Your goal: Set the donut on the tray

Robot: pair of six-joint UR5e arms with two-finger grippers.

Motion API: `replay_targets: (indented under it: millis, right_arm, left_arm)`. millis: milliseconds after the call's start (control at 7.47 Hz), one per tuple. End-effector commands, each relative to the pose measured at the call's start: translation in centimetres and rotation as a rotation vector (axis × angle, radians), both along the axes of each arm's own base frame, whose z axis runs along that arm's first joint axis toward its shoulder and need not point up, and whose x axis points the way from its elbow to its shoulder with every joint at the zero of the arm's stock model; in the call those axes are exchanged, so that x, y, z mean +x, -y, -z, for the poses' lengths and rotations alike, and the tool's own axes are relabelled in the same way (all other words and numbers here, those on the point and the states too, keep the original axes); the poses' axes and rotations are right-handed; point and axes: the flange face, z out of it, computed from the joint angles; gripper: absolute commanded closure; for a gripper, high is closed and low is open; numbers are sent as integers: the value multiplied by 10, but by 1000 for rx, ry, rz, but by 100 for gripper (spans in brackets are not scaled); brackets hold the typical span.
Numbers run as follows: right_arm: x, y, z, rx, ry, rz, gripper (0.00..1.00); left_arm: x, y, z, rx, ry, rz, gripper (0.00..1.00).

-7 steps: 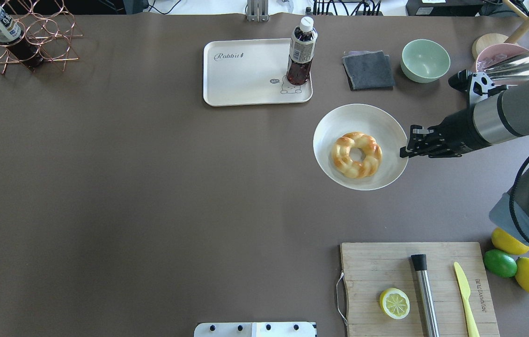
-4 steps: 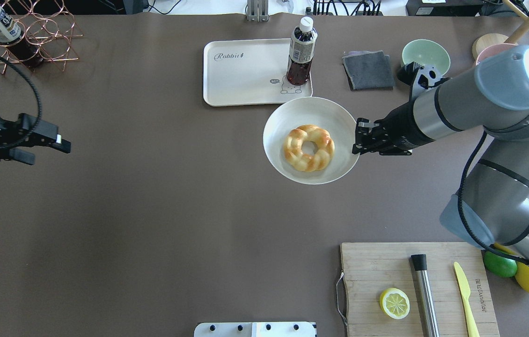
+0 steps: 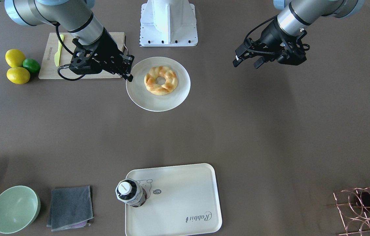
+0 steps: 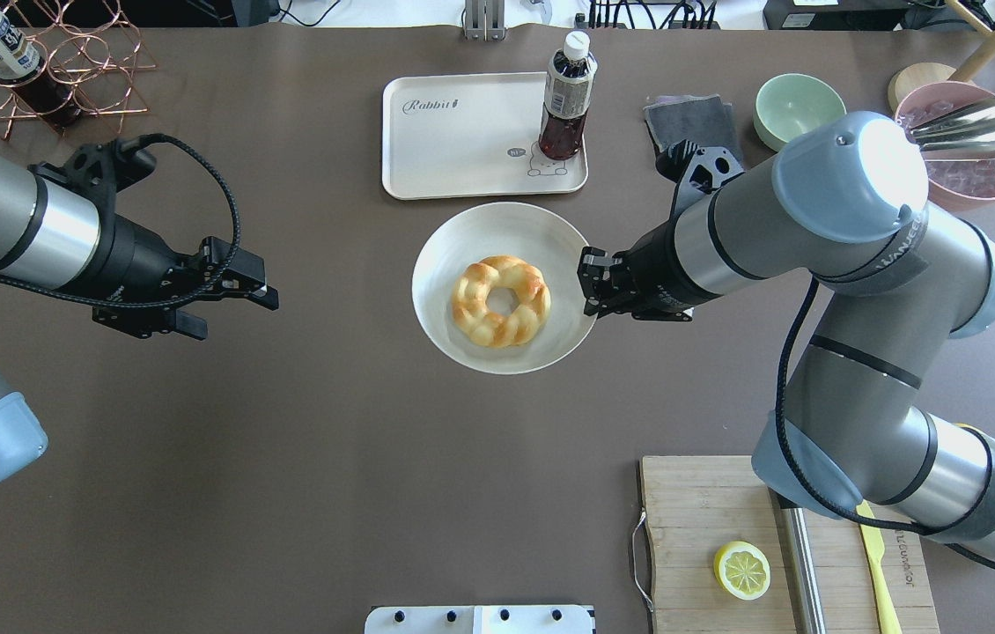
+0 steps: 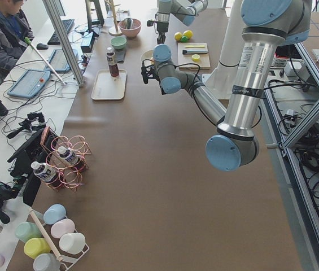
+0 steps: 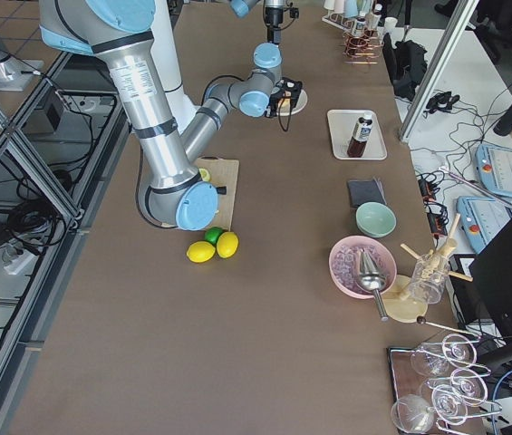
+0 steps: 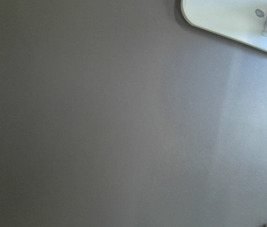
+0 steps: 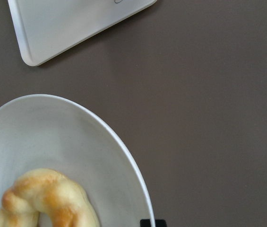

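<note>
The donut (image 4: 500, 300), a golden braided ring, lies on a round off-white plate (image 4: 462, 255) in the middle of the table. My right gripper (image 4: 587, 283) is shut on the plate's right rim. The donut (image 3: 160, 80) and right gripper (image 3: 129, 70) also show in the front view, and the donut (image 8: 48, 198) in the right wrist view. The cream tray (image 4: 462, 132) lies just beyond the plate, with a dark bottle (image 4: 565, 97) standing on its right end. My left gripper (image 4: 242, 315) is open and empty over bare table, well left of the plate.
A wooden cutting board (image 4: 700, 528) with a lemon half (image 4: 741, 570) lies at the near right. A green bowl (image 4: 799, 110), a grey cloth (image 4: 691, 123) and a pink bowl (image 4: 973, 158) stand at the far right. A copper wire rack (image 4: 66, 79) stands at the far left.
My right arm has moved left with the plate and donut, from the right half to the table's middle. My left arm has come in from the left edge toward the centre.
</note>
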Motion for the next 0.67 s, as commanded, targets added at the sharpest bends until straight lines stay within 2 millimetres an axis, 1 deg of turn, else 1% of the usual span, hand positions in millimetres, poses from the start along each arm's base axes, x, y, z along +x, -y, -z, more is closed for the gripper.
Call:
replay_targets:
  millis: [0, 134, 268, 402, 536]
  right_arm:
    - [-14, -43, 30, -3, -16, 28, 100]
    - [-24, -50, 40, 4, -27, 31, 100]
    - [-32, -56, 43, 8, -44, 30, 100]
    - [-33, -57, 46, 9, -46, 30, 100]
    - [-34, -58, 47, 9, -45, 33, 100]
  left_arm:
    - [38, 19, 37, -6, 31, 25, 5]
    - [60, 8, 46, 1, 39, 0, 7]
    - [63, 7, 50, 10, 42, 9, 8]
    - [64, 6, 54, 15, 36, 6, 11]
    - [68, 2, 57, 17, 31, -3, 11]
